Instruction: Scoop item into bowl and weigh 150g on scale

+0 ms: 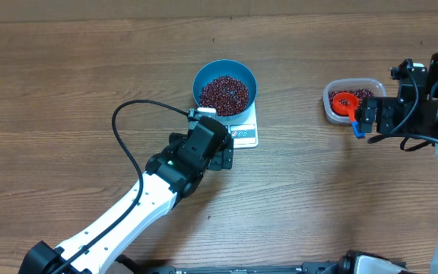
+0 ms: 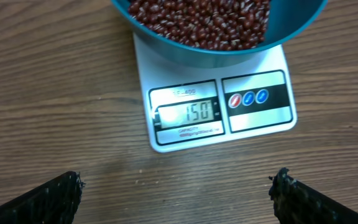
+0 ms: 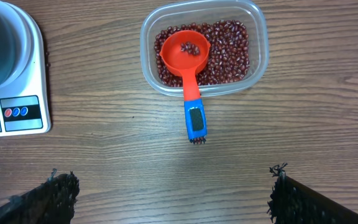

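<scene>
Dark red beans [image 1: 223,91] lie in the blue bowl [image 1: 198,82] on the white scale [image 1: 247,137], upper centre overhead; its display reads 150. At right, the clear tub [image 3: 258,43] holds more beans and the red scoop [image 3: 185,56]. My left pincer [image 2: 178,183] and right pincer [image 3: 173,177] gape empty above the wooden table [image 1: 67,76].

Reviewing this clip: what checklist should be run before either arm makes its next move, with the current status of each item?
1. Blue bowl holding the beans sits on the scale: ok.
2. Scale display reads 150, the target: ok.
3. Red scoop rests in the clear tub, with its handle over the rim: ok.
4. Left pincer is open and empty, short of the scale: ok.
5. Right pincer is open and empty, clear of the scoop: ok.
6. No stray beans on the table: cannot tell, as the specks near the scale are too small.
</scene>
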### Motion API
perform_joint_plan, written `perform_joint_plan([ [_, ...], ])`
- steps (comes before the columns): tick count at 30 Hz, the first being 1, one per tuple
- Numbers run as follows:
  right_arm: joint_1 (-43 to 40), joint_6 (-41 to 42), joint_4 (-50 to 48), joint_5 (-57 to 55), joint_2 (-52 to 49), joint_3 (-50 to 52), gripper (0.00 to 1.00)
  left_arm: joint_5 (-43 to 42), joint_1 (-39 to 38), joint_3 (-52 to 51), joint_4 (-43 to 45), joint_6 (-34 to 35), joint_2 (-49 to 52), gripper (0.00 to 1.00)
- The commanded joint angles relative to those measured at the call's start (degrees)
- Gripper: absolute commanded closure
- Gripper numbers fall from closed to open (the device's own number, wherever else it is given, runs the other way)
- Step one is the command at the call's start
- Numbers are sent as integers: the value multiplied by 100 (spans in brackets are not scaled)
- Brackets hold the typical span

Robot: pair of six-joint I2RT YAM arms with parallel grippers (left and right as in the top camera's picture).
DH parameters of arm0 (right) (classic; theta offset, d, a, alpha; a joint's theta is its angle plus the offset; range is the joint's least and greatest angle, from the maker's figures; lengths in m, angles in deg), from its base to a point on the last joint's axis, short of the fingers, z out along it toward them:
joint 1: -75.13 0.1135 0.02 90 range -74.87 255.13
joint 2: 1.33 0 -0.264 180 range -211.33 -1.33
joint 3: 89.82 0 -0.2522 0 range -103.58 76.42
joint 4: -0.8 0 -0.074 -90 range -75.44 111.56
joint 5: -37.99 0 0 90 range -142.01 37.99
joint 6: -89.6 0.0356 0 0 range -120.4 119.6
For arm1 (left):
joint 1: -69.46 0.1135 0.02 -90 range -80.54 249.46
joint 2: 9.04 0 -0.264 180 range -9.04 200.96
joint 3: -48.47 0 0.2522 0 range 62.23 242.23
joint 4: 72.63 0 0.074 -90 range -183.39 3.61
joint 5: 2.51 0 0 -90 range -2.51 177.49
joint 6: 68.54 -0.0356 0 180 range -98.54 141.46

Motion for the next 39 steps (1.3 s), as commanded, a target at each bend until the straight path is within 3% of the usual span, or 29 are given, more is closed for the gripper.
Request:
perform_joint_plan([
  [1, -7, -44, -35, 35, 31, -153, 0, 188, -24, -15, -140, 81, 33, 0],
  [6, -7, -44, -35, 35, 31, -153, 0, 223, 76, -24, -590, 35, -109, 0],
  [10, -7, -44, -35, 35, 31, -153, 0, 304, 282, -245, -199, -487, -599, 0],
  [17, -7, -44, -35, 35, 31, -153, 0, -2, 748, -1596, 1827, -1847, -2312, 0],
  [23, -7, -44, -37, 35, 31, -153, 0, -1182, 1613, -3132, 3639, -2844, -4037, 0],
  [39, -7, -44, -37, 35, 31, -153, 0, -2118, 3366, -4830, 4642, -3174, -7654, 0],
])
